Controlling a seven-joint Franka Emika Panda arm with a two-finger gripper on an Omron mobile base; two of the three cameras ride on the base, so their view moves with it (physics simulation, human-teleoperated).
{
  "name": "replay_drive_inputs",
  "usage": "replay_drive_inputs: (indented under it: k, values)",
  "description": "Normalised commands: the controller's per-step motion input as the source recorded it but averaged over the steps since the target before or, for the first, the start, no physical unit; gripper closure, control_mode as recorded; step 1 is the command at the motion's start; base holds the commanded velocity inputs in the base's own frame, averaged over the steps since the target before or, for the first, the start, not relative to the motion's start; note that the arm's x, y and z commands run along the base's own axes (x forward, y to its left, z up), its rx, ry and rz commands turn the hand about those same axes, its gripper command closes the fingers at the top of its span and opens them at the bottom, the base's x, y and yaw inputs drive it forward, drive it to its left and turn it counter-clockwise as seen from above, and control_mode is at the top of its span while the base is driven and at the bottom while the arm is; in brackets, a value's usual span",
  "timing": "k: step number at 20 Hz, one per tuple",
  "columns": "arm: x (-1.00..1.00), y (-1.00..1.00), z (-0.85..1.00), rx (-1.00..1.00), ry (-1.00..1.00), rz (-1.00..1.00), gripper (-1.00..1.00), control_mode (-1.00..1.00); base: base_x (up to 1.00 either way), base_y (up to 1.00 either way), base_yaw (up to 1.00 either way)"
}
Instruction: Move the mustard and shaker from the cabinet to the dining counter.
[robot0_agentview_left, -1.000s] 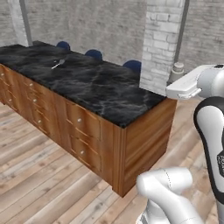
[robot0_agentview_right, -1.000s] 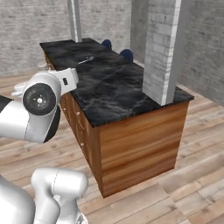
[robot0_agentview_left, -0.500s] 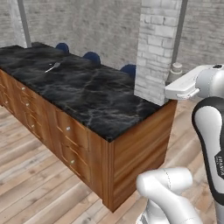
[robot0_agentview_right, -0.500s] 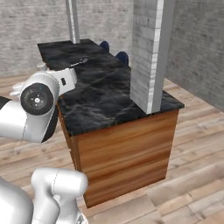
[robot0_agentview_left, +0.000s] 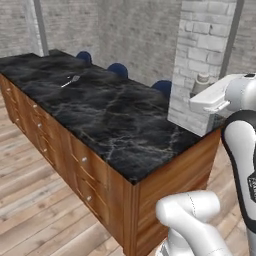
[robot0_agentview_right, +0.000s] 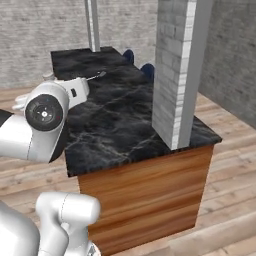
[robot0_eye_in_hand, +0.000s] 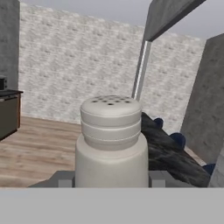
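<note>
The shaker (robot0_eye_in_hand: 111, 140), a pale grey cylinder with a holed cap, stands upright between my fingertips (robot0_eye_in_hand: 64, 178), with my gripper (robot0_eye_in_hand: 111, 180) shut on it. Its cap (robot0_agentview_left: 202, 80) pokes up behind my white hand, held in the air just in front of the near right corner of the dining counter (robot0_agentview_left: 100, 110). From the right, the shaker (robot0_agentview_right: 48, 76) peeks out behind the arm's joint, left of the counter (robot0_agentview_right: 120, 115). The black marble slab has wooden drawers with silver knobs (robot0_agentview_left: 84, 160) below it. The mustard is out of view, and a dark cabinet shows at the far left edge of the hand view.
A white brick pillar (robot0_agentview_left: 205, 60) (robot0_agentview_right: 177, 70) rises from the counter's near end. Blue chairs (robot0_agentview_left: 117, 69) line its far side. A small metal utensil (robot0_agentview_left: 70, 81) (robot0_agentview_right: 95, 76) lies on the slab toward the far end. A grey pole (robot0_agentview_right: 92, 25) stands behind. Wooden floor (robot0_agentview_left: 30, 200) surrounds the counter.
The whole picture has shifted: the base has driven and the counter's near end and pillar now stand closer. The shaker stays held in my gripper.
</note>
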Motion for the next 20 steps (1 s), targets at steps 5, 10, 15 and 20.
replay_drive_inputs:
  k: [5, 10, 15, 20]
  values:
    - [0.00, 0.00, 0.00, 0.00, 0.00, 0.00, 1.00, 1.00, 0.63, -0.16, 0.17]
    - [0.00, 0.00, 0.00, 0.00, 0.00, 0.00, 1.00, 1.00, 0.43, -0.20, 0.17]
    - [0.00, 0.00, 0.00, 0.00, 0.00, 0.00, 1.00, 1.00, 0.37, -0.06, 0.18]
    - [0.00, 0.00, 0.00, 0.00, 0.00, 0.00, 1.00, 1.00, 0.66, 0.00, 0.22]
